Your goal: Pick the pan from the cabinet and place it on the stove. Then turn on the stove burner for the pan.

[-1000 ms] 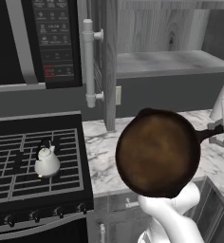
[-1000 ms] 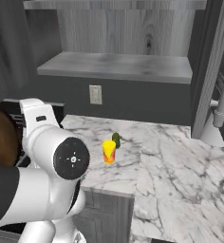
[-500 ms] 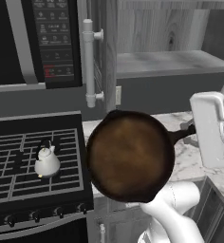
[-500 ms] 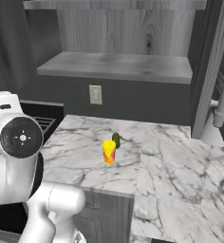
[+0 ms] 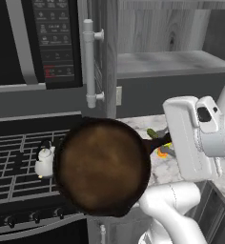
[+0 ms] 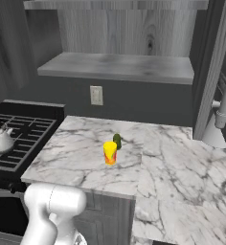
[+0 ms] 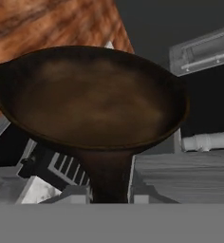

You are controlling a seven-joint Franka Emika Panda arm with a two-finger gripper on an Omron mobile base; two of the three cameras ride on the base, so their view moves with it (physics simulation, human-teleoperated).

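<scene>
The pan [image 5: 102, 167], a round dark-brown skillet, hangs in the air with its inside tilted toward the left base camera, in front of the stove's right edge. Its black handle [image 5: 156, 141] runs right into my gripper [image 5: 164, 141], which is shut on it. In the hand view the pan [image 7: 90, 99] spreads wide above the handle [image 7: 107, 175], which drops down to my gripper [image 7: 107, 198]. The stove [image 5: 14, 164] has black grates and a row of knobs [image 5: 35, 217] along its front. The cabinet [image 5: 167, 62] stands open, its door handle [image 5: 89, 62] near the microwave.
A small white kettle [image 5: 44, 161] sits on the stove grates just left of the pan, also seen as the kettle [image 6: 1, 139]. A yellow and red item [image 6: 110, 153] and a green one [image 6: 117, 140] lie on the marble counter [image 6: 172, 158]. A black microwave [image 5: 38, 43] hangs above the stove.
The arm has swung left, carrying the pan from over the counter to the stove's right edge, close to the kettle. The grip on the handle is unchanged.
</scene>
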